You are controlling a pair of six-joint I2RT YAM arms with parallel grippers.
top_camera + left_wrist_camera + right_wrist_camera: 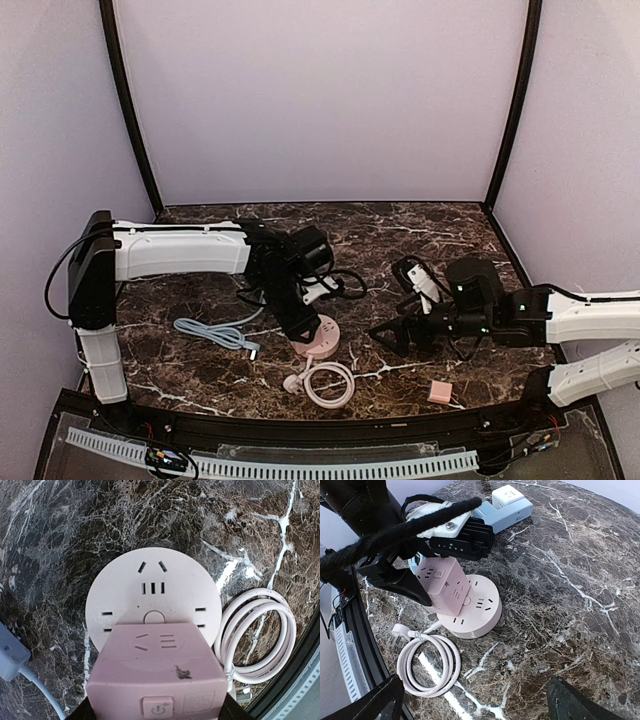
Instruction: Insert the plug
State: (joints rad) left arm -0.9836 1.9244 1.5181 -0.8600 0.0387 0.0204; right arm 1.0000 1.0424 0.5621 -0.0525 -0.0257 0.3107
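So the left gripper [437, 572] has a pink cube adapter [442, 582] clamped between its black fingers [400, 580], one on each side of it, about half spread. The cube hangs tilted right over the round pink socket hub [318, 338]. From the left wrist cam the cube [157, 675] covers the near part of the hub [150, 590], with its power button and slots facing the camera. Its bottom end looks like it meets the hub's top, but whether the prongs are actually seated can't be made out. The right gripper [400, 335] sits off to the hub's right, low over the marble table [400, 240], with the jaws spread wide and nothing in them. A coiled pale cord [328, 383] with its own plug lies just beside the hub on the front-edge side. A light blue cable [215, 335] lies to the left of the hub, and a small pink block [440, 391] sits well off to its right-front. A light blue strip with a white cube [507, 505] lies beyond the hub in the right wrist view.
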